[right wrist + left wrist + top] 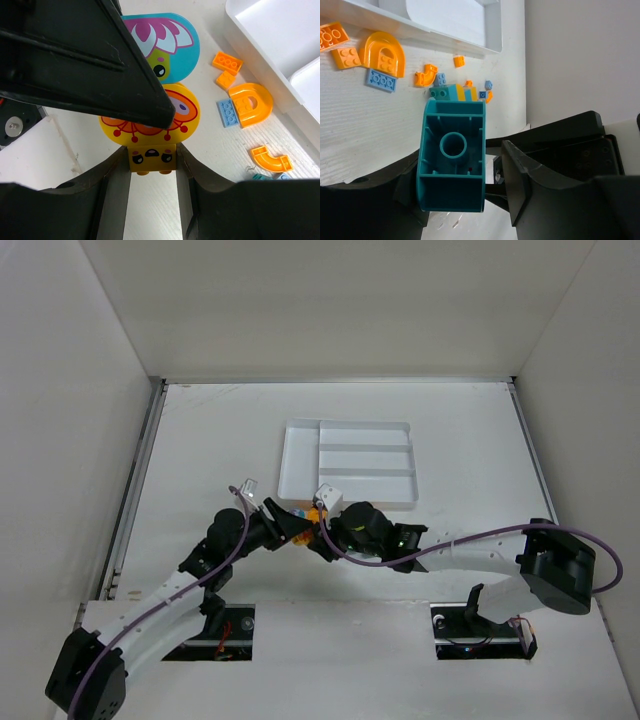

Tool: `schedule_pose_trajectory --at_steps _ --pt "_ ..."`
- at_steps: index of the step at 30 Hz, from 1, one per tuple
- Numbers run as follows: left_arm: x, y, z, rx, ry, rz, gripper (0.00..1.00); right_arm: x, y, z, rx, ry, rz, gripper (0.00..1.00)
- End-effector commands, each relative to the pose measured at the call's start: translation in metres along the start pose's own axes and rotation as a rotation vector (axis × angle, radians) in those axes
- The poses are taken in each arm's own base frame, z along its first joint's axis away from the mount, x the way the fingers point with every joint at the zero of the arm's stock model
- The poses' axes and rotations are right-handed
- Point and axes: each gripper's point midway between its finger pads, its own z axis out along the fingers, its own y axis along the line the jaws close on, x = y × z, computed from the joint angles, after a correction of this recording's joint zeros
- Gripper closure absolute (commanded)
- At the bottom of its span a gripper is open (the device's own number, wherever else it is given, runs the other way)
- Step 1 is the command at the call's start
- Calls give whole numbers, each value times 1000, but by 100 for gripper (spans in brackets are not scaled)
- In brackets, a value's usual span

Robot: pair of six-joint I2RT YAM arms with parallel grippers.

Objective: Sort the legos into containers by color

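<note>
Here, a teal brick sits between the open fingers of the left end effector. Its hollow underside faces the wrist camera, and the fingers stand open around its two opposite side walls, a grip that will probably keep the smooth plastic from twisting once they close. The right end effector is closed to a narrow gap on the base of a yellow figure brick with a printed face, beside a teal figure piece. Neither piece rests on the table. The remaining loose legos lie just in front of both end effectors, among them an orange arch, a light blue plate and a curved orange piece. They are near the front wall of the white tray but apart from it. No brick shows in its compartments from overhead, so sorting appears barely begun. The arms meet closely over the pile, and a collision seems the main risk.
</note>
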Motion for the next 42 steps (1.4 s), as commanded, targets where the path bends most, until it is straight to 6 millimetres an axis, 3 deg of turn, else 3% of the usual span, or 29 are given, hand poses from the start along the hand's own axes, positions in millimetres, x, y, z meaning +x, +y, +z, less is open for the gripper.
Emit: schedule_pose_trajectory --at_steps 1,9,22,31,38,42 --pt "-9 -15 -3 59 -33 11 50 -15 7 1 -19 -59 4 78" --pt "-9 -10 -4 46 -31 13 60 -16 4 0 -11 -62 5 78" --pt "-17 1 -7 11 -73 15 51 -9 0 0 -2 -48 8 78" --pt "-8 1 -6 12 -40 39 67 -10 0 -1 -1 -50 9 78" --pt "-12 3 -7 -5 -54 49 66 -3 -2 0 7 -33 12 79" --pt "-14 0 -7 1 -57 73 76 0 -3 -1 11 -26 14 80"
